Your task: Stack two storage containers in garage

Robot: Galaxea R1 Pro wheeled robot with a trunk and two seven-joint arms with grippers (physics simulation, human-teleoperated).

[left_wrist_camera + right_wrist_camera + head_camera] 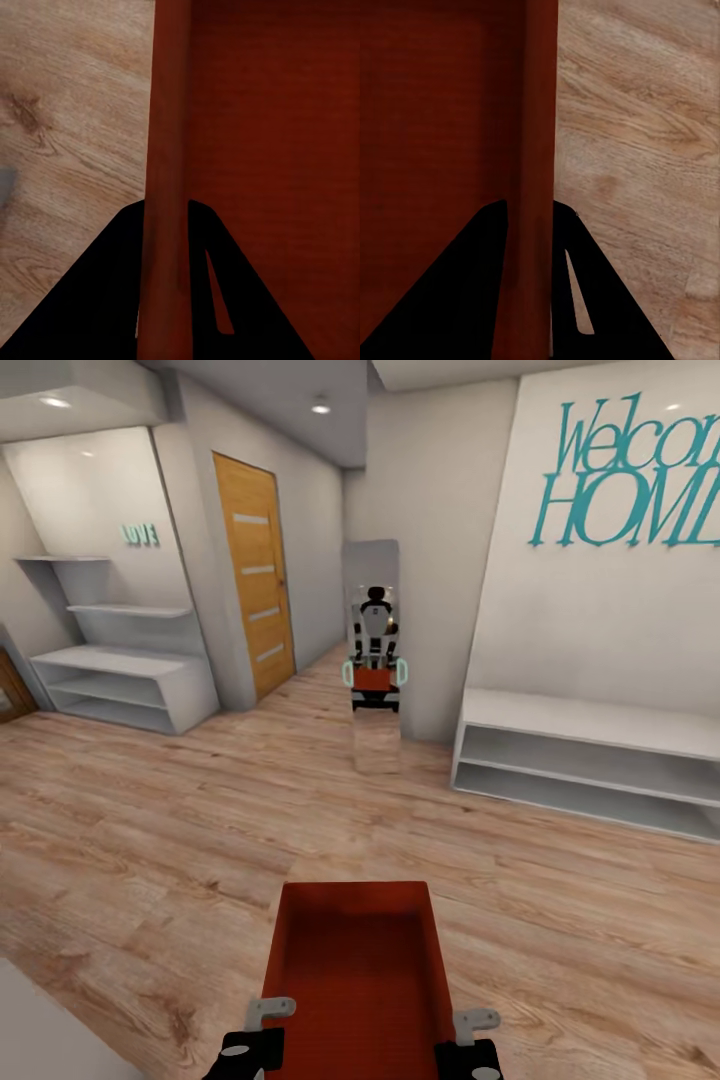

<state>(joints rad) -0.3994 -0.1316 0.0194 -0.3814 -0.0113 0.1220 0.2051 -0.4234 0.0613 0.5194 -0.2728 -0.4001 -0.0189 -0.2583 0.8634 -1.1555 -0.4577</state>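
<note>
I carry one orange-red storage container (355, 960) low in front of me over light wood-plank flooring (180, 830). My left gripper (262, 1025) is shut on its left wall, and my right gripper (470, 1032) is shut on its right wall. In the left wrist view, the black fingers (112, 285) straddle the container's wall (169, 150). The right wrist view has the same pinch on the other wall (536, 150). The second container, the garage and its concrete floor are out of view.
Ahead stands a tall mirror (373, 650) reflecting me with the bin. A wooden door (255, 575) is at the left beyond white shelves (120, 670). A low white shelf unit (590, 755) sits under teal "Welcome HOME" lettering (630, 470).
</note>
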